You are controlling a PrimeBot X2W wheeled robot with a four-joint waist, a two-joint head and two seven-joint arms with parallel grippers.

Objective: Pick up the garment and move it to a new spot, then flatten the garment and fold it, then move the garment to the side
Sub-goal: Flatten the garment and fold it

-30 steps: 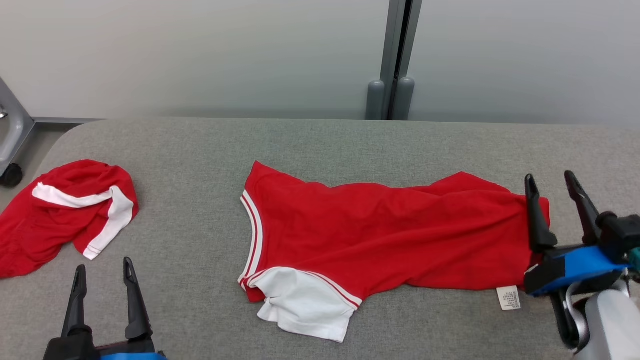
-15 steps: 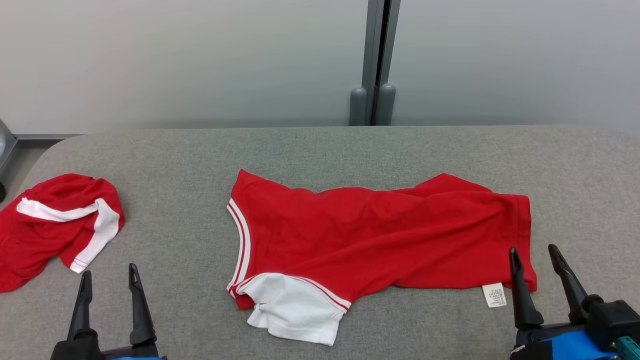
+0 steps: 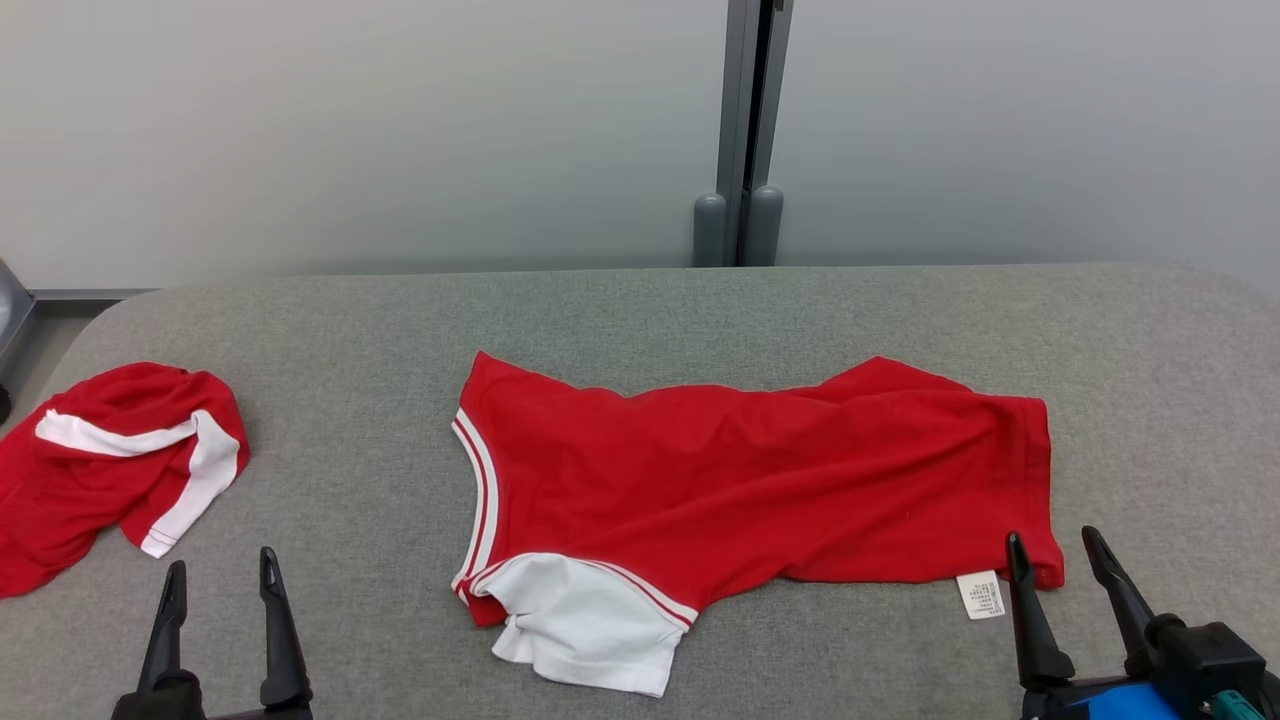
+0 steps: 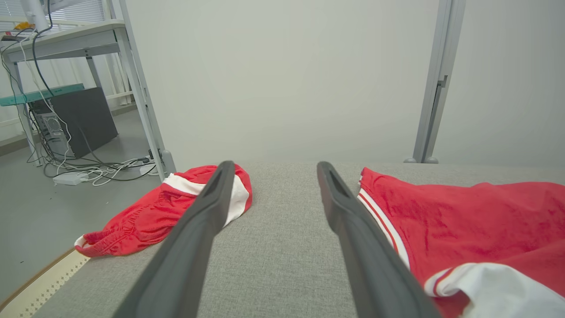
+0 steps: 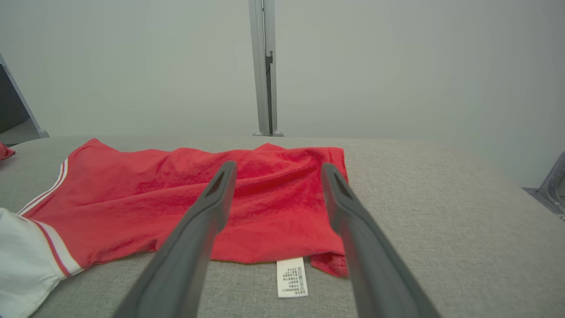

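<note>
Red shirt point(image 3: 760, 480) lies spread but wrinkled at the centre of the grey padded table point(image 3: 640, 310). Left gripper point(image 3: 222, 560) and right gripper point(image 3: 1051, 537) have fingers spread wide and hold nothing. The right one is beside the care label point(image 3: 980, 595). Second red garment point(image 3: 110, 450) lies crumpled at the table's left end.

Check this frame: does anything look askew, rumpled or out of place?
The red garment lies wrinkled on the table, white sleeve sticking out at its near-left corner, care label poking from the hem. A second red garment sits bunched at the table's left edge.
</note>
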